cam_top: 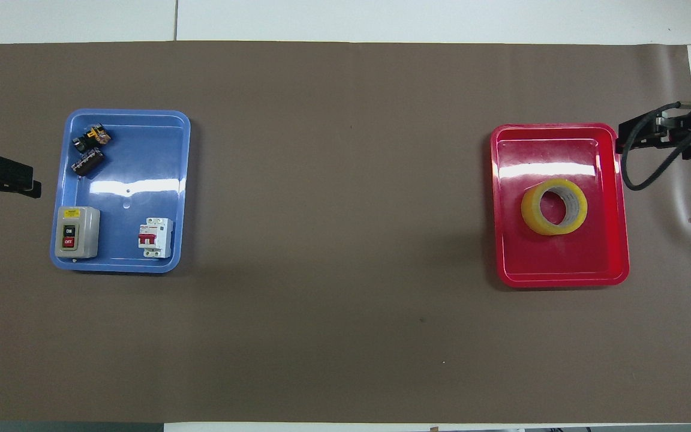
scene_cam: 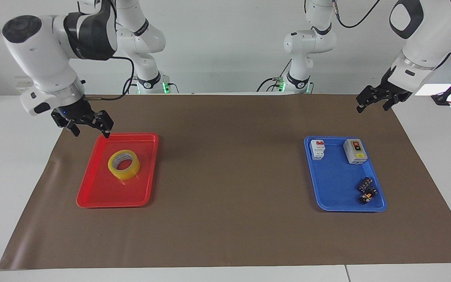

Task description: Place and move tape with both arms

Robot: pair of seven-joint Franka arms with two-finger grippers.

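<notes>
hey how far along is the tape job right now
Done: the tape lies flat in the red tray, free of both claws. In hand: nothing. The right claw is open in the air by the tray's outer edge; the left claw waits, open, near the blue tray. Left: nothing visible.

I see a plain white wall [scene_cam: 225, 43] at the robots' end. A white tabletop [scene_cam: 10, 129] carries a brown mat [scene_cam: 229, 235] across most of its width. Even light leaves glare on the trays. Green lamps [scene_cam: 165, 87] glow by the wall.
</notes>
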